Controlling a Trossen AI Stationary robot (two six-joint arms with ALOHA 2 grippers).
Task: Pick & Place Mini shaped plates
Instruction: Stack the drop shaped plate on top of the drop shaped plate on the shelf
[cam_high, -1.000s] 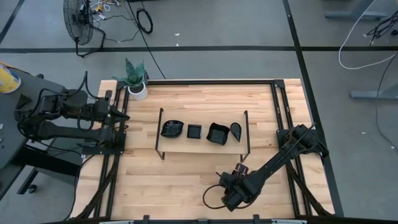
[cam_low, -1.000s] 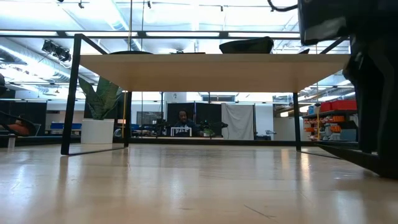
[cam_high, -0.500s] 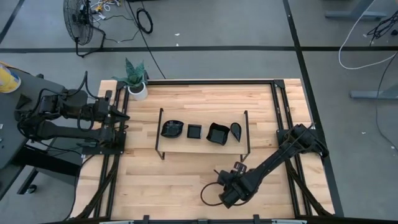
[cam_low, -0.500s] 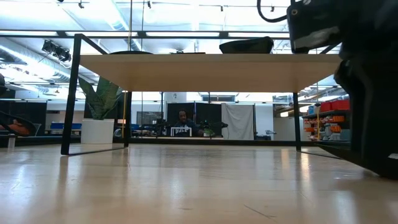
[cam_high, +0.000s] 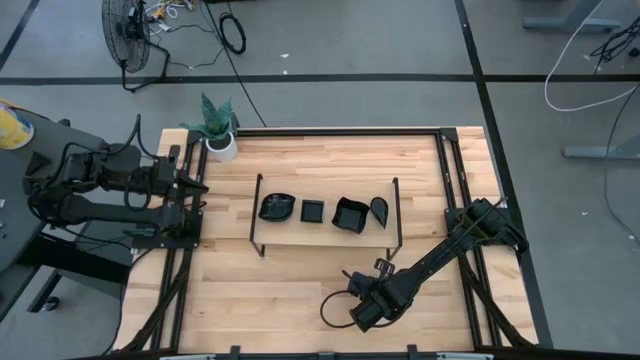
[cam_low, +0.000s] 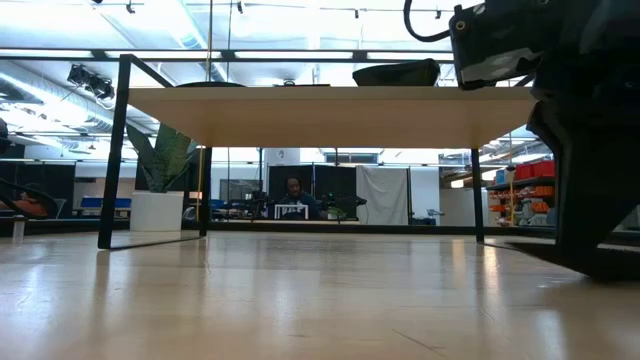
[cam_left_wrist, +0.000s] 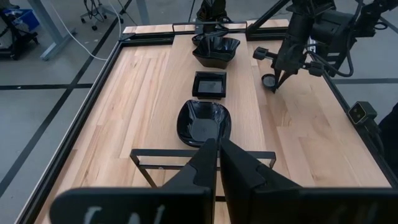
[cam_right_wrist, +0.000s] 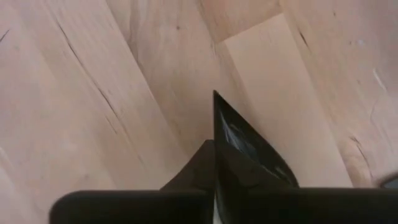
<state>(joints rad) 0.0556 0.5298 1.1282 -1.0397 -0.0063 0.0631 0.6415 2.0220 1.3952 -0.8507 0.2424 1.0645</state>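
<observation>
**Grasp step, plate on the near boards.** The right gripper (cam_high: 362, 314) is down at the front of the table (cam_high: 300, 160). Its fingers are drawn together on a small plate (cam_right_wrist: 245, 146), glossy black and pinched by its edge. From the left wrist view, that plate (cam_left_wrist: 268, 81) sits at the gripper's tip, on or just above the wood; which cannot be told.

Four other plates lie in a row on the low stand (cam_high: 256, 215) at mid-table: a wavy one (cam_high: 277, 207), a square one (cam_high: 313, 211), a larger squarish one (cam_high: 350, 214) and a teardrop (cam_high: 379, 209).

The left gripper (cam_left_wrist: 214, 165) waits at the table's left edge, aimed along the stand. Its fingers are all but touching and hold nothing. A potted plant (cam_high: 222, 145) stands at the far left corner.

The pick looks just made. The next move probably calls for a straight, gentle lift, since a slick dish held by its rim could pivot or slip. A carry toward the stand would likely follow, to a free spot there.

Against the frame a second back, the right gripper has edged along the front boards towards the left arm's side. The left arm and the four plates on the stand lie unchanged.
</observation>
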